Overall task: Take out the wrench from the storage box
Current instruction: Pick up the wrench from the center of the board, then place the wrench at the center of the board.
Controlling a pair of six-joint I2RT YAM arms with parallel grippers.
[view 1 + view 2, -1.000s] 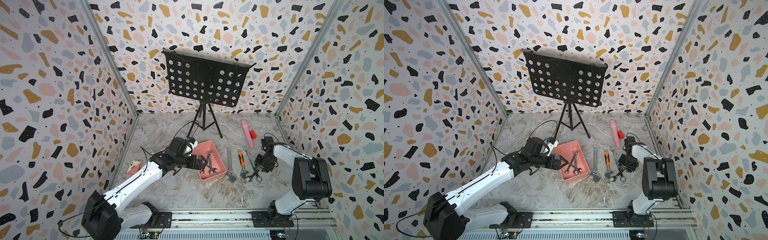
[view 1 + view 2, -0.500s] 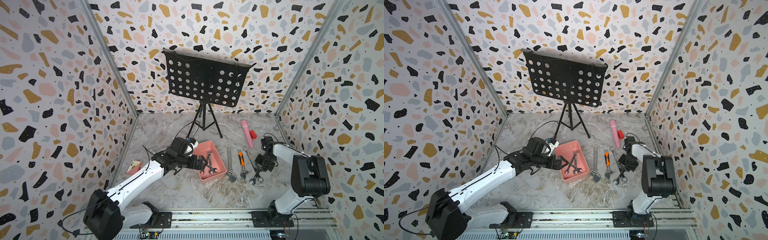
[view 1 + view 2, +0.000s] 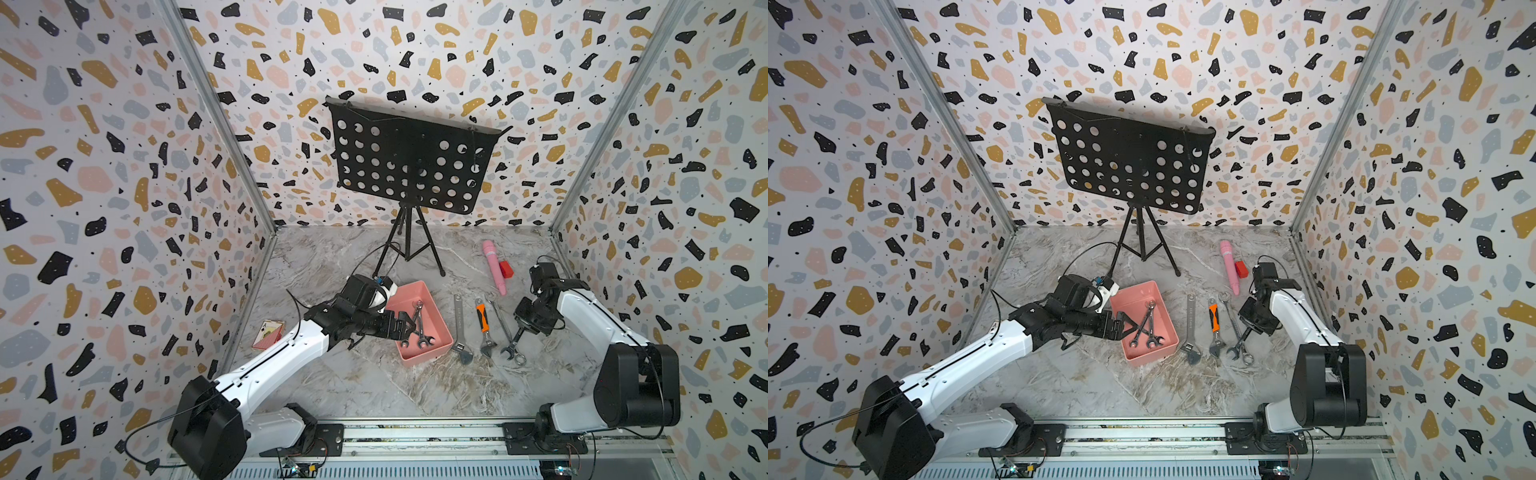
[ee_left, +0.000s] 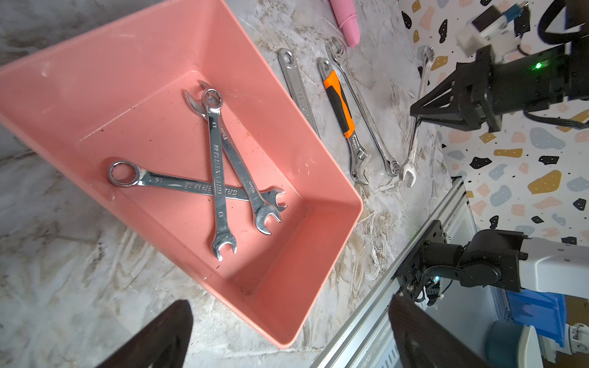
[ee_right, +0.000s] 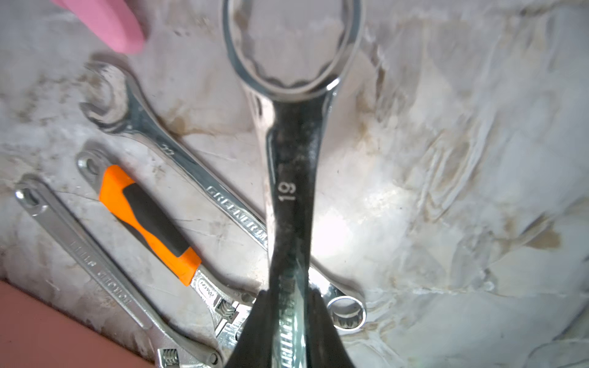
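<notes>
The salmon-pink storage box (image 3: 409,297) (image 3: 1138,297) (image 4: 127,63) lies mid-table with three crossed steel wrenches (image 3: 417,328) (image 3: 1148,328) (image 4: 216,165) inside. My left gripper (image 3: 409,328) (image 3: 1129,326) (image 4: 291,337) hangs open over the box's left side, holding nothing. Right of the box, outside it, my right gripper (image 3: 521,332) (image 3: 1246,334) (image 5: 288,318) is shut on the shaft of a wrench marked 19 (image 5: 291,191) (image 4: 414,143). That wrench is tilted, ring end raised and open end low by the table.
Between the box and the right gripper lie a plain adjustable wrench (image 3: 459,328), an orange-handled one (image 3: 482,318) and a long combination wrench (image 3: 500,320). Behind them lie a pink cylinder (image 3: 494,266) and a red block (image 3: 505,269). A music stand (image 3: 411,166) stands at the back, a card box (image 3: 268,334) at the left wall.
The right gripper has moved, still holding the wrench marked 19. The left gripper has crept slightly further over the box and stays open.
</notes>
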